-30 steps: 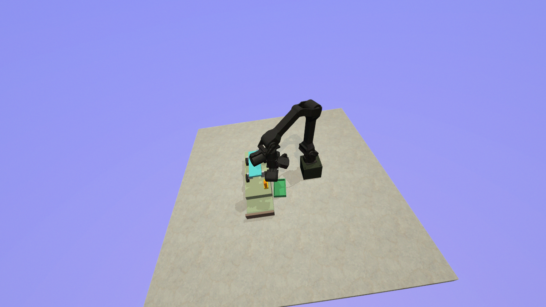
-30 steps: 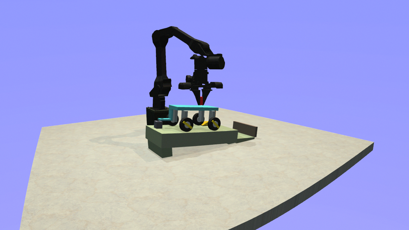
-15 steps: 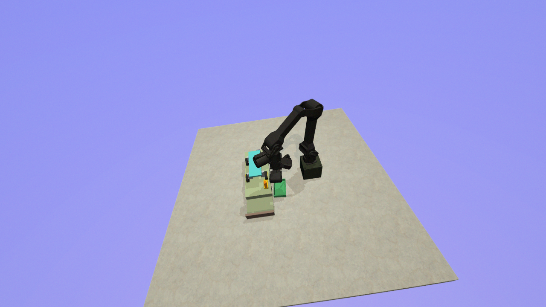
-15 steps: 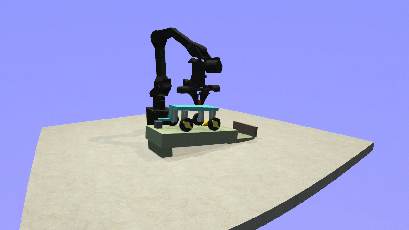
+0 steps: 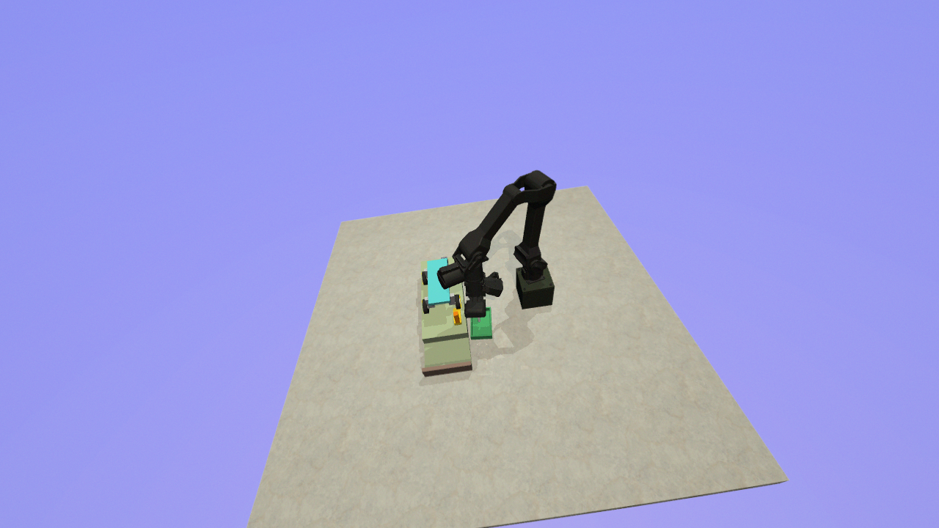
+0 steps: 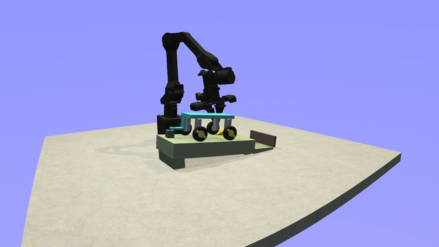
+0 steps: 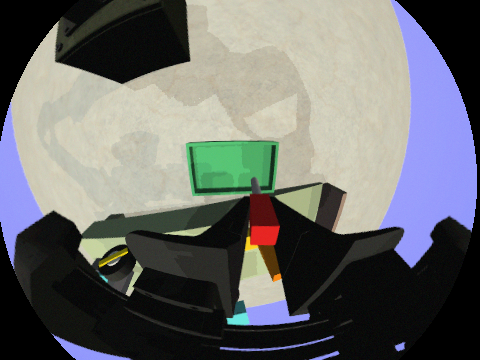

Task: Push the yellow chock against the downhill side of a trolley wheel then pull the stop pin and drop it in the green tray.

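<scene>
My gripper (image 5: pixel 475 308) (image 6: pixel 219 109) (image 7: pixel 258 202) is shut on the red-headed stop pin (image 7: pixel 264 228), head up between the fingers and grey shaft pointing down. It hangs just above the near end of the green tray (image 5: pixel 482 330) (image 7: pixel 214 170), beside the ramp (image 5: pixel 446 351) (image 6: pixel 208 149). The cyan-topped trolley (image 5: pixel 435 289) (image 6: pixel 208 115) stands on the ramp's upper part. The yellow chock (image 6: pixel 219 132) (image 5: pixel 457 317) (image 7: pixel 270 264) with its orange handle sits against the downhill side of a far-side wheel. In the exterior view the trolley deck hides the pin.
The arm's dark base block (image 5: pixel 535 289) (image 7: pixel 123 27) stands beyond the tray. A small dark pin block (image 6: pixel 169 133) sits at the ramp's uphill end. A brown end stop (image 6: pixel 263 138) (image 5: pixel 446 370) closes the ramp's low end.
</scene>
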You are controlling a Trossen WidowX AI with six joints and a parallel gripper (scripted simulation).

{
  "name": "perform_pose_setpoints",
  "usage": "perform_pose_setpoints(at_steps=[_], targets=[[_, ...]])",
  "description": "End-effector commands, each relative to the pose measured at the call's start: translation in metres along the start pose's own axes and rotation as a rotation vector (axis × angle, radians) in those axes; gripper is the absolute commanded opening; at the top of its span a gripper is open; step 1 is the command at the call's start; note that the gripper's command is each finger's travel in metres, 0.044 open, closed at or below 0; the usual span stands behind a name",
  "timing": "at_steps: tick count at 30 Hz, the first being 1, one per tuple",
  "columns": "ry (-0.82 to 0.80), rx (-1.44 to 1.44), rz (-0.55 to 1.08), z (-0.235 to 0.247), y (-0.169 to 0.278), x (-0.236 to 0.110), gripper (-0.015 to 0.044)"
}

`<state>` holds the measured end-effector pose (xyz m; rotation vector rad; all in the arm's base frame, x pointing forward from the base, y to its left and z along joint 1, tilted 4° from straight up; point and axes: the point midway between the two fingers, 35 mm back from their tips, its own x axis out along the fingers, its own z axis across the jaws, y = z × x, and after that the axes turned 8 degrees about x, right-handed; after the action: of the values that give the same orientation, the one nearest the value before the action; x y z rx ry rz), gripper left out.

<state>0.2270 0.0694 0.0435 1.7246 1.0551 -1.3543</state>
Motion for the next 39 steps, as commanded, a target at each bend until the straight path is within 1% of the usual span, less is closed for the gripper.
perform_pose_setpoints(at_steps=[1, 11, 15, 22, 23, 39], targets=[[0.024, -0.005, -0.009, -0.003, -0.002, 0.014, 0.0000], [0.026, -0.005, -0.009, -0.012, -0.005, 0.043, 0.0000], [0.026, -0.005, -0.010, -0.013, -0.006, 0.044, 0.0000], [0.026, -0.005, -0.009, -0.010, -0.004, 0.044, 0.0184], [0.026, -0.005, -0.009, -0.009, -0.004, 0.044, 0.0190], [0.025, -0.005, -0.009, 0.000, -0.001, 0.045, 0.0190]])
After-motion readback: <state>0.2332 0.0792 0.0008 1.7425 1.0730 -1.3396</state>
